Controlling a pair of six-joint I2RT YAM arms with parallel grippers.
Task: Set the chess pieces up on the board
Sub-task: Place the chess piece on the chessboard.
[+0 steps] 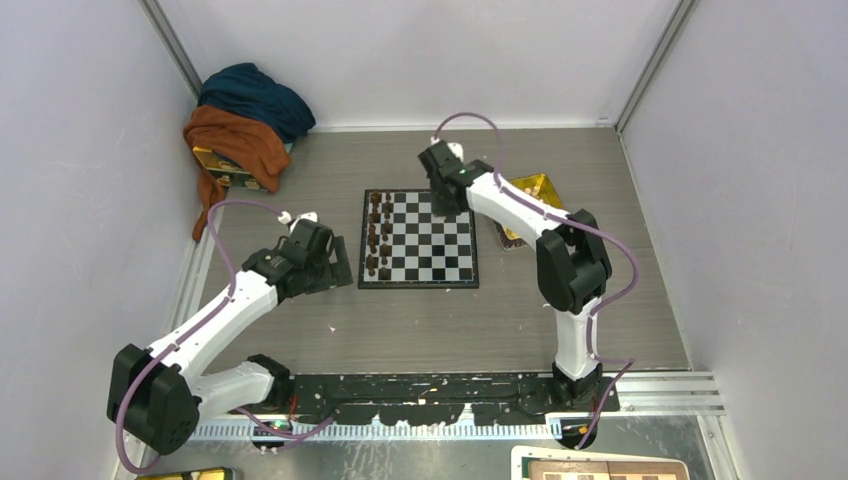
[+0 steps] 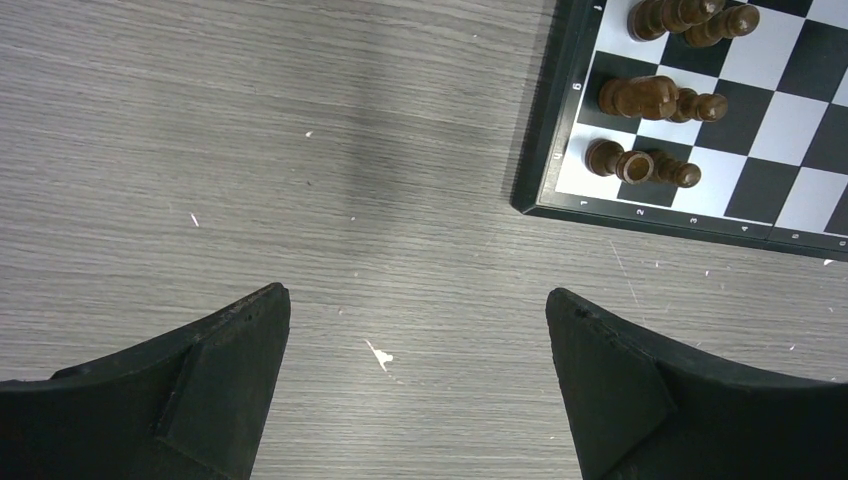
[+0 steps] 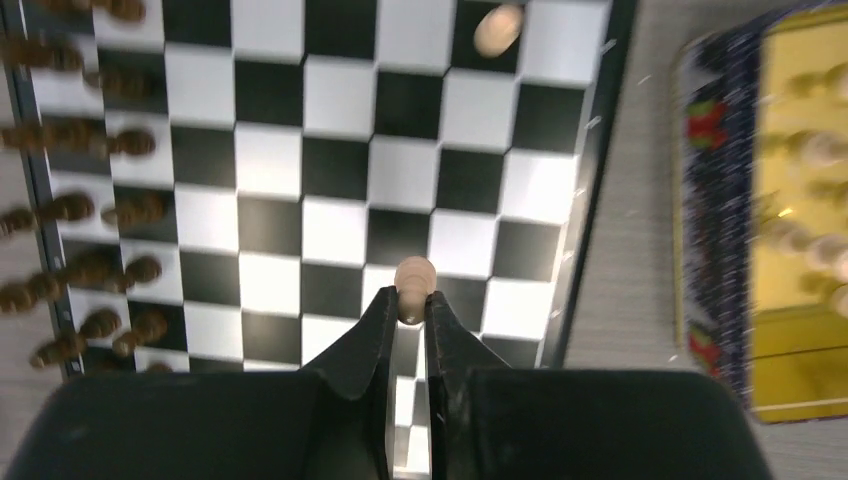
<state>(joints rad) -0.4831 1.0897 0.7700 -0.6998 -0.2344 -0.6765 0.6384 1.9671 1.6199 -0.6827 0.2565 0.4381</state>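
Right claw [image 3: 408, 303]: pinching a tan piece [image 3: 414, 273] over the board [image 3: 338, 152].
Left claw [image 2: 418, 308]: spread, idle.
Placing: lower it upright, centred on a right-side square, then release.

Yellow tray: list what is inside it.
Blurred light-tan chess pieces lie in the yellow tray. From above, the right arm covers part of it; the wrist view crops it, so no count.

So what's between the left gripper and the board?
Only bare grey tabletop with a few white specks; the left wrist view shows it, the open left gripper clear of the board.
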